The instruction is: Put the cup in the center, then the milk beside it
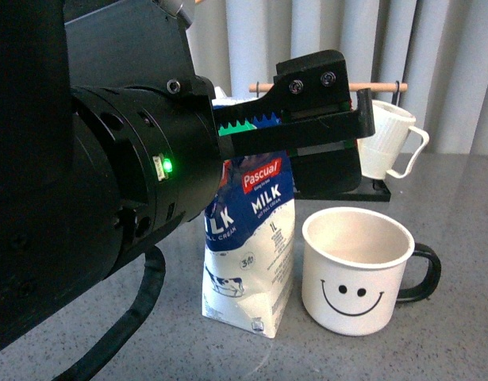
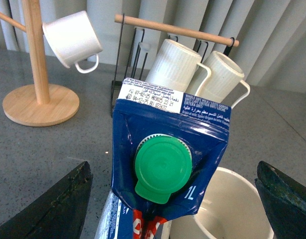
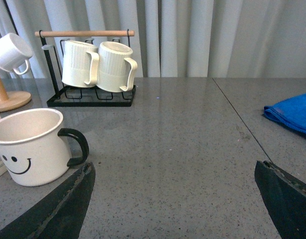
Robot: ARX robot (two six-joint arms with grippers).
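The milk, a blue-and-white carton, stands upright on the grey table just left of the cup. The cup is a white mug with a black smiley face, its black handle pointing right. My left gripper hovers open over the carton's top. In the left wrist view the green cap lies between the wide-apart fingers, which do not touch the carton. The cup's rim shows beside the carton. My right gripper is open over bare table, to the right of the cup.
A black rack with a wooden bar holds ribbed white mugs behind the cup. At the back left, a small white cup hangs from a wooden mug tree. A blue cloth lies at the far right.
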